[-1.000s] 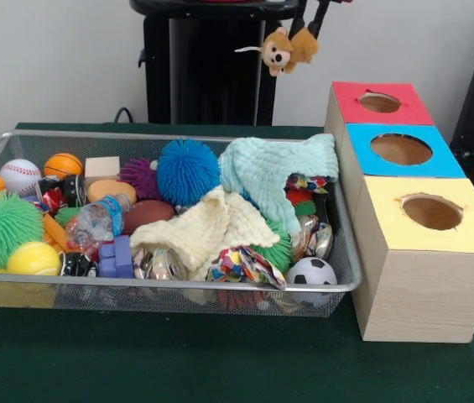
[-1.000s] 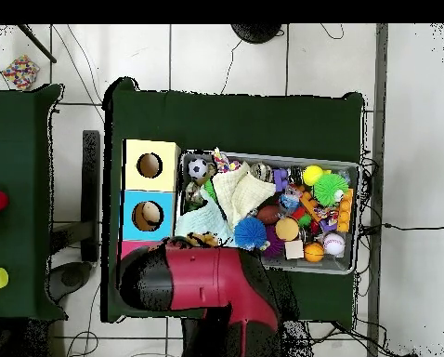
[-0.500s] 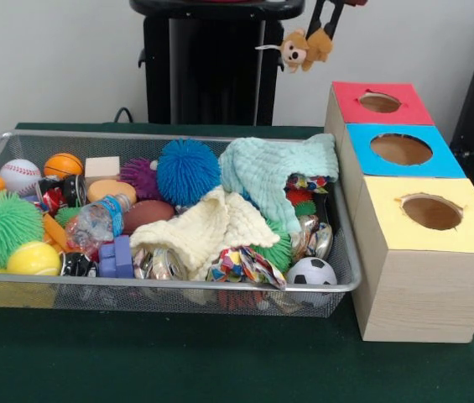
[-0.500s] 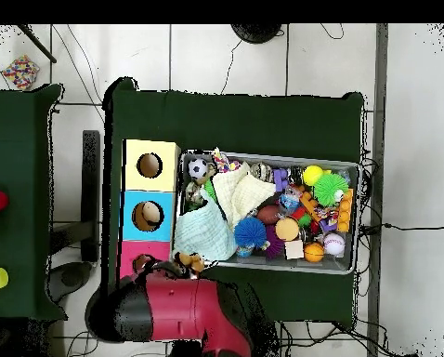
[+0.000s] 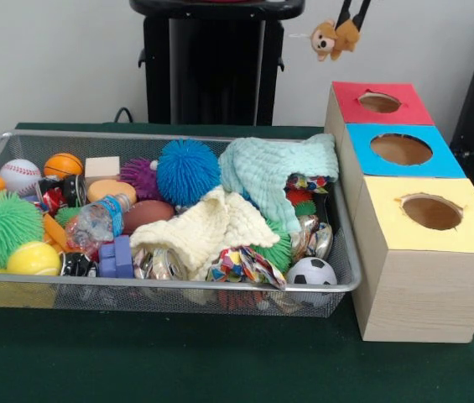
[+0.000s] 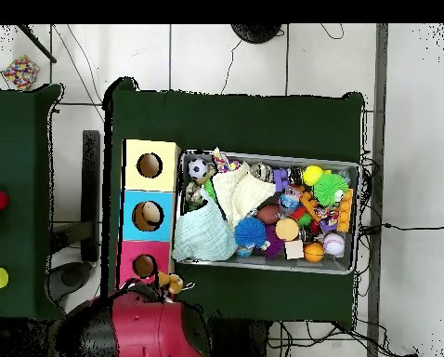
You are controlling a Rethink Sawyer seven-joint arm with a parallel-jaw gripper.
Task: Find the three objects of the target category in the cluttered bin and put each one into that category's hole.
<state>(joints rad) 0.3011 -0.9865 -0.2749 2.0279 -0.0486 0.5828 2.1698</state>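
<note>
My gripper (image 5: 350, 17) hangs at the top of the front view, shut on the brown monkey plush (image 5: 335, 39). It holds the plush in the air, left of and above the red-surround hole (image 5: 379, 102). In the overhead view the monkey (image 6: 171, 281) is just beside the red-surround hole (image 6: 144, 266), at the end of my red arm (image 6: 142, 325). The wire mesh bin (image 5: 178, 285) is full of clutter. A blue fuzzy ball (image 5: 188, 170) lies in it; I see no eyes on it from here.
The blue-surround hole (image 5: 400, 149) and yellow-surround hole (image 5: 431, 211) follow the red one on the wooden box. The bin holds a mint cloth (image 5: 270, 172), a cream cloth (image 5: 207, 228), a green spiky ball (image 5: 2, 228), a soccer ball (image 5: 311, 273) and several small balls.
My gripper has carried the monkey plush away from the bin's corner toward the red-surround hole, rightward in the front view. The arm has drawn back in the overhead view.
</note>
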